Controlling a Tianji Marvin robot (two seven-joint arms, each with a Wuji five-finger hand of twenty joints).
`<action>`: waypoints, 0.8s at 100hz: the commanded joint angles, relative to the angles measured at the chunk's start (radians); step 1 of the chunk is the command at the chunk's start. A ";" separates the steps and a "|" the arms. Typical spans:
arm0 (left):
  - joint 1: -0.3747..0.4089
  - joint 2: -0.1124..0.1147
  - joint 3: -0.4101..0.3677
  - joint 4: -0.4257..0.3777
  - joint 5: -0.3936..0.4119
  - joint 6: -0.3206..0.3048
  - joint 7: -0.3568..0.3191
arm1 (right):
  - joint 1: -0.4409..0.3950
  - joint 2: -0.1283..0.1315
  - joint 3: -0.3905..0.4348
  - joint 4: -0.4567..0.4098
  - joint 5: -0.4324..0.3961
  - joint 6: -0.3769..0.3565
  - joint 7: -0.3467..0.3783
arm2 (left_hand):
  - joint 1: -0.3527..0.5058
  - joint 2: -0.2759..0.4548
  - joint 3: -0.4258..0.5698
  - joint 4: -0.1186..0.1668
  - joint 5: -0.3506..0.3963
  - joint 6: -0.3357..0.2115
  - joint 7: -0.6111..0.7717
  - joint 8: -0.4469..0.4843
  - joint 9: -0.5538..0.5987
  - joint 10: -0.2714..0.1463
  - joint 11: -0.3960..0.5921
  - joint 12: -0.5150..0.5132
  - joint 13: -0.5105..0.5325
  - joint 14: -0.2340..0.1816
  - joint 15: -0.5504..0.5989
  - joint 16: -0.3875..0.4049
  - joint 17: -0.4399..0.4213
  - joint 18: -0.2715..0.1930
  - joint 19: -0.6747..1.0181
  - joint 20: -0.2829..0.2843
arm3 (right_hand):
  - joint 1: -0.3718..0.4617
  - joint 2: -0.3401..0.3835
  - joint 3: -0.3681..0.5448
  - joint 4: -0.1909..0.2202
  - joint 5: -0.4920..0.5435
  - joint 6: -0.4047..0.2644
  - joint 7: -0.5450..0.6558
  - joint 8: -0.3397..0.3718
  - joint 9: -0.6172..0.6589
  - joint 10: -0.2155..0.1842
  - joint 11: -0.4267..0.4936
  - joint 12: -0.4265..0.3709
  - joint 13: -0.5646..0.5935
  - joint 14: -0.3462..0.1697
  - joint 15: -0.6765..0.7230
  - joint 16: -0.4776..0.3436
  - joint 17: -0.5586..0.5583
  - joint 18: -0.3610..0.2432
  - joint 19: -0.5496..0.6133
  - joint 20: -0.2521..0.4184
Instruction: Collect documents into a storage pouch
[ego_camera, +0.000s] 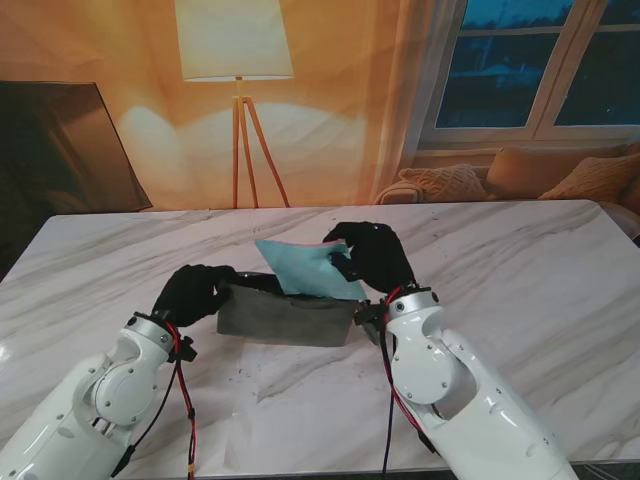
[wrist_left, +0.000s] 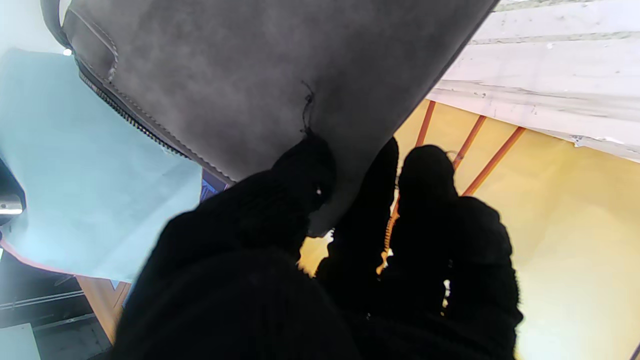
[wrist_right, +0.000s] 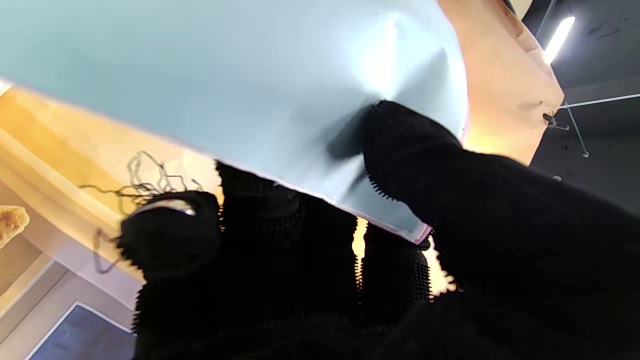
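Note:
A grey felt pouch (ego_camera: 287, 317) stands on its long edge at the middle of the marble table (ego_camera: 520, 270), mouth upward. My left hand (ego_camera: 190, 292), in a black glove, is shut on the pouch's left end; the left wrist view shows the fingers (wrist_left: 310, 175) pinching the grey felt (wrist_left: 260, 75) beside the zipper. My right hand (ego_camera: 372, 256) is shut on a light blue document (ego_camera: 305, 268), which tilts down into the pouch mouth. In the right wrist view the thumb (wrist_right: 400, 145) presses on the blue sheet (wrist_right: 225, 65).
A floor lamp (ego_camera: 237, 60) on a wooden tripod stands beyond the table's far edge. A dark screen (ego_camera: 60, 150) is at the far left, and a sofa with cushions (ego_camera: 520, 175) sits under the window at the far right.

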 joint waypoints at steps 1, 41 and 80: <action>-0.002 -0.006 0.008 -0.001 -0.020 -0.003 -0.005 | 0.000 -0.002 0.002 -0.023 0.017 0.007 0.024 | 0.004 0.051 -0.001 0.005 0.030 -0.027 0.072 0.043 0.050 -0.051 -0.001 0.001 0.013 0.032 0.014 -0.007 -0.007 -0.093 -0.017 -0.049 | 0.070 0.074 0.031 0.024 0.152 -0.048 0.148 0.080 0.020 -0.007 0.011 0.009 0.064 -0.017 0.027 -0.004 0.002 -0.019 0.051 -0.008; -0.032 -0.024 0.053 0.017 -0.140 0.019 -0.011 | -0.002 -0.010 -0.003 -0.037 0.072 0.020 0.027 | 0.010 0.051 0.002 0.004 0.031 -0.022 0.080 0.064 0.056 -0.047 0.004 0.014 0.023 0.034 0.020 -0.002 -0.003 -0.091 -0.009 -0.054 | 0.075 0.083 0.023 0.025 0.161 -0.053 0.134 0.146 0.023 -0.018 0.019 0.025 0.028 -0.040 0.014 0.005 -0.049 -0.057 0.013 -0.006; -0.035 -0.032 0.069 0.014 -0.182 0.054 -0.004 | 0.003 -0.029 -0.040 -0.025 0.149 0.038 0.013 | 0.009 0.043 0.012 -0.001 0.034 0.006 0.068 0.065 0.068 -0.026 0.016 0.006 0.041 0.050 0.027 -0.001 0.011 -0.077 0.001 -0.053 | 0.079 0.098 0.011 0.027 0.162 -0.058 0.120 0.188 0.019 -0.029 0.027 0.036 -0.012 -0.049 -0.032 -0.023 -0.097 -0.075 -0.045 -0.002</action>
